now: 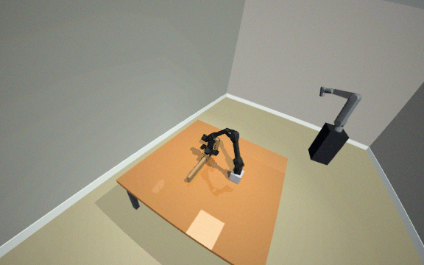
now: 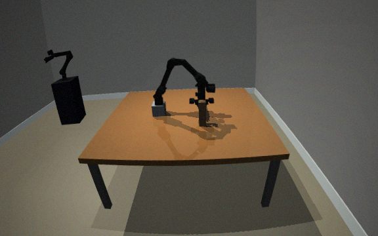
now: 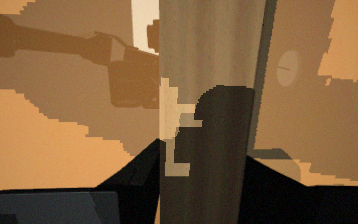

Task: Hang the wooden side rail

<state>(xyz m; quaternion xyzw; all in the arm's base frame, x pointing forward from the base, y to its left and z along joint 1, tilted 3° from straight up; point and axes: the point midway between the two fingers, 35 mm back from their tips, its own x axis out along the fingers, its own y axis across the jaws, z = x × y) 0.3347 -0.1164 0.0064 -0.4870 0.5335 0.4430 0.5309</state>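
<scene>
The wooden side rail (image 1: 197, 169) (image 2: 203, 115) (image 3: 210, 55) slopes from the table up to my gripper. Its far end touches the table top toward the front left in the top view. My gripper (image 1: 209, 151) (image 2: 202, 101) (image 3: 187, 145) is shut on the rail near its raised end, with the black fingers on either side of it in the wrist view. A short tan upright (image 1: 216, 143) beside the gripper looks like the headboard post. Its slot, the pins and the rail's hooks are too small or hidden to make out.
The orange table (image 1: 241, 221) (image 2: 126, 144) carries the arm's grey base (image 1: 236, 177) (image 2: 159, 109) and a pale square patch (image 1: 205, 229) near the front edge. A second arm on a black pedestal (image 1: 327, 143) (image 2: 68, 99) stands on the floor, away from the table.
</scene>
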